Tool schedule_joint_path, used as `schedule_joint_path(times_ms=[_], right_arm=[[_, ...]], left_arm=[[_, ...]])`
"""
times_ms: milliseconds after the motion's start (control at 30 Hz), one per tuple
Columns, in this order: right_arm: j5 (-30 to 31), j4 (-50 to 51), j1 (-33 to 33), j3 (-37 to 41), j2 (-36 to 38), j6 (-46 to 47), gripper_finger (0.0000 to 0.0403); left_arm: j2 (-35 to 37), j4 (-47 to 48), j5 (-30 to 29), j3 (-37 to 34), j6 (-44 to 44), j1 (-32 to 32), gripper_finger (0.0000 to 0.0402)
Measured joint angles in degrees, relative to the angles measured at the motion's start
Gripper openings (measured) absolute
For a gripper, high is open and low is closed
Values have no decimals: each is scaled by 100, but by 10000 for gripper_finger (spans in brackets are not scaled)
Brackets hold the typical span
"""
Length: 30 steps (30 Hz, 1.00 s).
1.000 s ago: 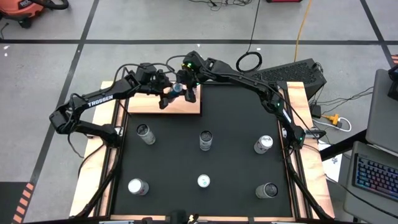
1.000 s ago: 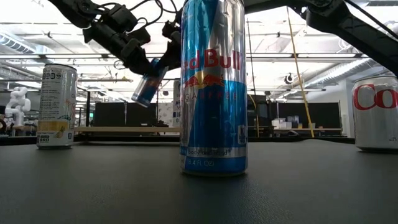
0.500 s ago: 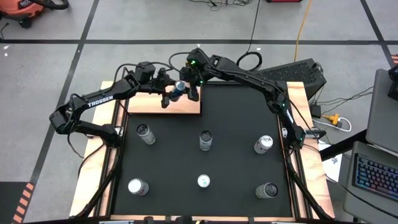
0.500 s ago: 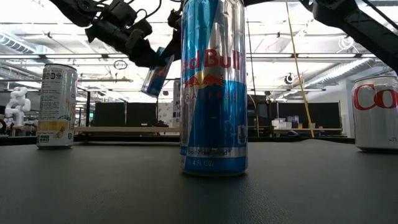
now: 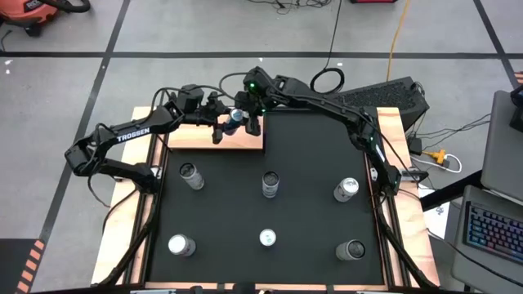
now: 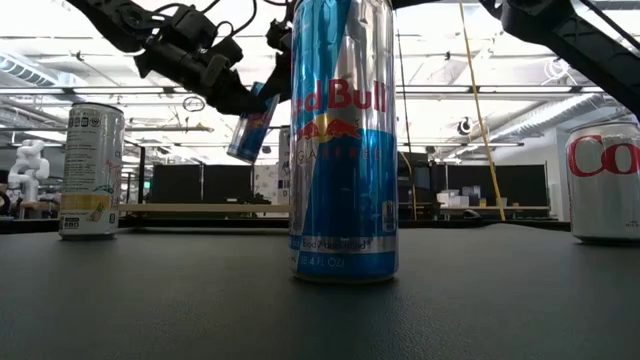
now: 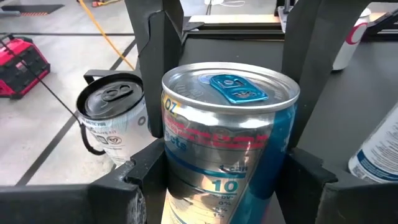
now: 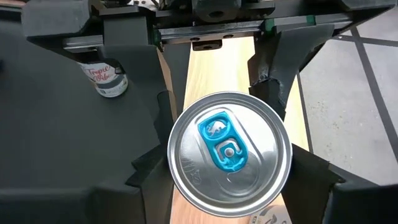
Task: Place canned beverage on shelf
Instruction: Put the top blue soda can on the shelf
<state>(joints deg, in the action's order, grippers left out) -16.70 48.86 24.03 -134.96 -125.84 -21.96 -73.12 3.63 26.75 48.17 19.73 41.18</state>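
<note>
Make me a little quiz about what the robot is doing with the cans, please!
1. True or false: the blue can already stands on the shelf.
2. How many cans stand on the black mat?
3. The left end effector and the right end effector meet over the shelf. Which grips the blue can? A) left only B) right only C) both

Key: 1 false, it hangs tilted in the air; 2 six; 3 C.
</note>
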Motion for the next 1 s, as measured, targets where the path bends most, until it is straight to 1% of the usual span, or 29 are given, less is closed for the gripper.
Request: schedule_joint_path(times_ms=[200, 467, 1000], right_arm=[[153, -5, 9, 0, 24, -86, 222], [158, 40, 39, 0, 43, -15, 222], [189, 31, -9, 0, 76, 60, 222]], left_arm=[[-2, -102, -27, -7, 17, 3, 224], [-8, -200, -18, -18, -129, 5, 224], [-9, -229, 47, -18, -134, 5, 224]])
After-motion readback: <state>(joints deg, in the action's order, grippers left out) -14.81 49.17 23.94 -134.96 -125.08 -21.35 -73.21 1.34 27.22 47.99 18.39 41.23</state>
